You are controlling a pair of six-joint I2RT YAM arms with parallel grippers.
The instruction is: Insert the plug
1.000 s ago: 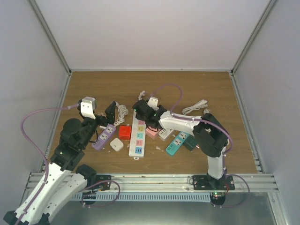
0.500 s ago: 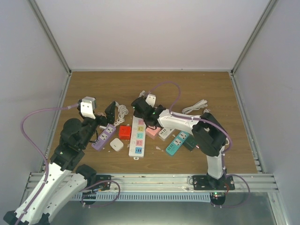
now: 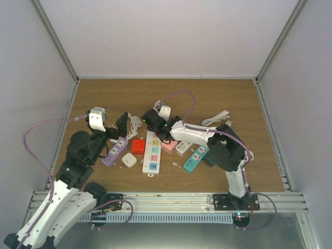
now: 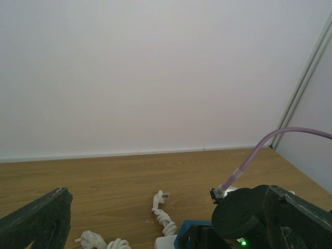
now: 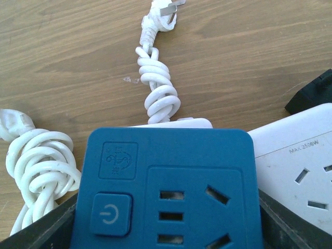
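A white plug (image 5: 163, 10) on a coiled white cord lies flat on the wooden table just beyond my right gripper (image 5: 166, 228). The same plug (image 4: 161, 198) shows in the left wrist view and, small, in the top view (image 3: 158, 104). My right gripper (image 3: 149, 118) is shut on a blue socket block (image 5: 166, 187), one black finger at each side, with the socket face and power button turned up to the camera. My left gripper (image 4: 166, 228) stands open and empty at the left of the table (image 3: 116, 129), above the purple strip.
Around the grippers lie a long white power strip (image 3: 152, 150) with coloured sockets, a purple strip (image 3: 115, 151), a red cube (image 3: 137, 146), a white adapter (image 3: 129, 161), a teal strip (image 3: 194, 159) and a white cable bundle (image 3: 215, 118). White walls enclose the table.
My right gripper has shifted a little to the left with the blue block in it. The left arm has stayed put.
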